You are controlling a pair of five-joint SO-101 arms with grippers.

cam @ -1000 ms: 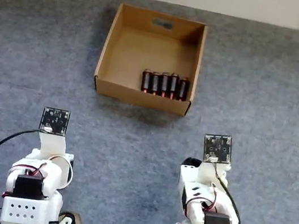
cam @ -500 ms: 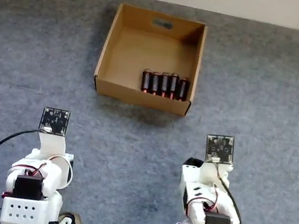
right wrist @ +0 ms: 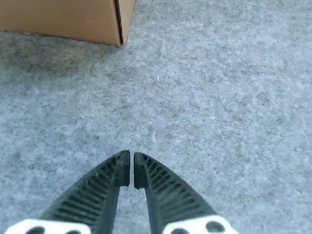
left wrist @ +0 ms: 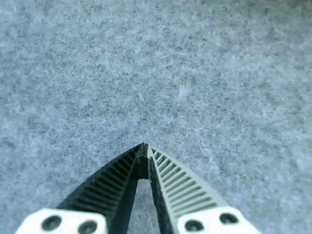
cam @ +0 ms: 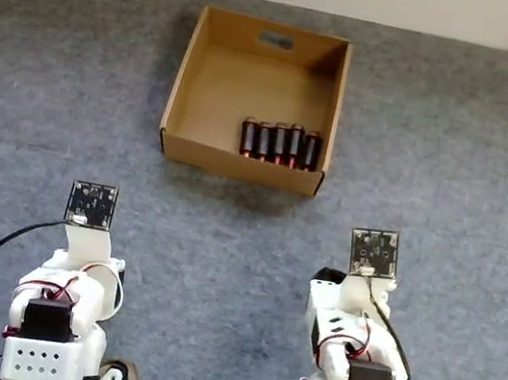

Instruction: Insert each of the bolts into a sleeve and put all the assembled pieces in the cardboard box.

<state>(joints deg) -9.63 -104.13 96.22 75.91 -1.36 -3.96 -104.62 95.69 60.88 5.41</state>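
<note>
Five assembled pieces [cam: 279,144] are counted inside the one cardboard box [cam: 239,163]. They are laid side by side in a tight row against its near wall, toward the right-hand corner as seen from above. No loose bolt or sleeve is seen on the grey carpet [cam: 458,136], so the task is judged to be essentially done. The pieces are small dark cylinders with reddish bands and are judged to be stiff, light and fairly smooth. They are likely to roll if nudged, and unlikely to be damaged by a firm pinch. If one had to be taken, it would best be held across the middle of its barrel, and an end piece of the row would be the easiest to reach. The left gripper [left wrist: 145,148] is clenched on nothing above bare carpet. The right gripper [right wrist: 131,156] is likewise closed and empty, with only a thin slit between its jaws, short of the box corner [right wrist: 73,19].
</note>
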